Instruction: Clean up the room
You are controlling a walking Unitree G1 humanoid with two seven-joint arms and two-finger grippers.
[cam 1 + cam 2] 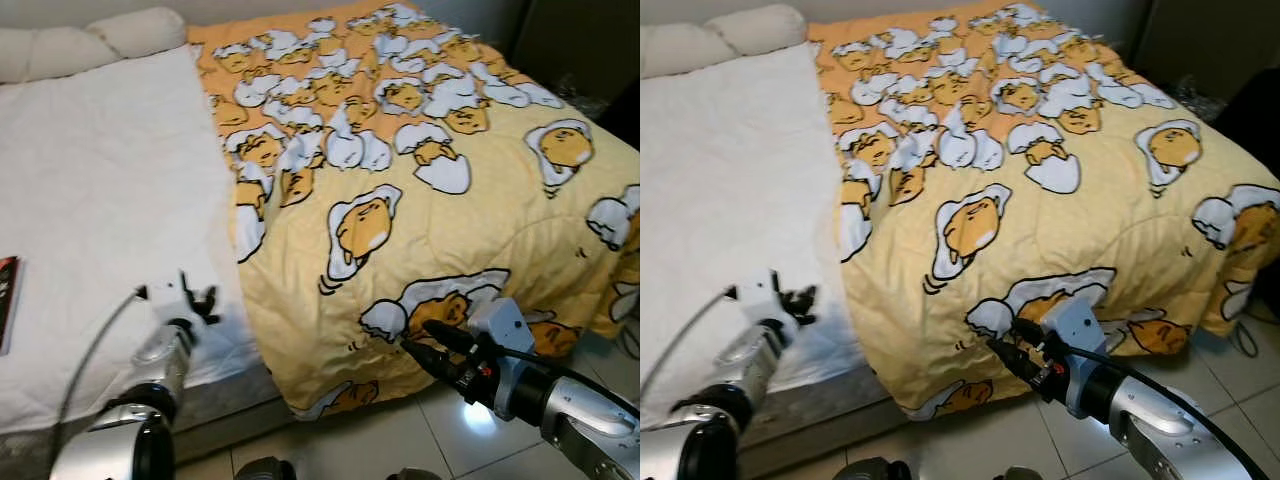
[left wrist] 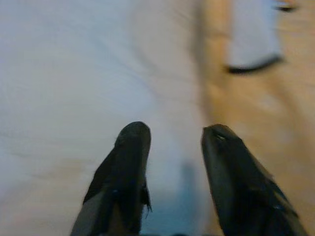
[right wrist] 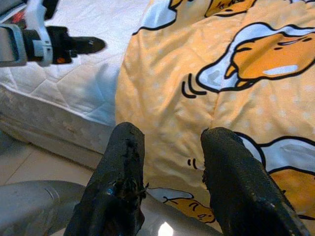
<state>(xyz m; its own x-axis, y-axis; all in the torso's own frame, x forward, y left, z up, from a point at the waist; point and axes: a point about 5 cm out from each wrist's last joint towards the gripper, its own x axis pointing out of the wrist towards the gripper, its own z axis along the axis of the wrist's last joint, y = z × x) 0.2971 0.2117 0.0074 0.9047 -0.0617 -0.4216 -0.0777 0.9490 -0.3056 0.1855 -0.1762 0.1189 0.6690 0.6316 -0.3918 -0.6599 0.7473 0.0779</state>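
Quilt [image 1: 420,200], yellow with egg cartoons, covers the right half of the bed and hangs over the foot edge just ahead of my right claw [image 1: 425,345]. I see that claw's fingers [image 3: 123,167] parted with nothing between them, their tips close to the draped quilt edge, held up above the height of the bed top. On the wrist camera the quilt fold sits straight in front of the gap.

My left claw [image 1: 200,300] hovers over the bare white mattress [image 1: 100,200], and the quilt's long edge runs just to its right. Its fingers [image 2: 130,157] are spread too, gripping nothing; that wrist picture is blurred, with white sheet ahead and yellow cloth off to one side.

Pillows [image 1: 90,40] lie far beyond the left claw at the head of the bed. A red and black book [image 1: 6,295] sits on the mattress well to that claw's left.
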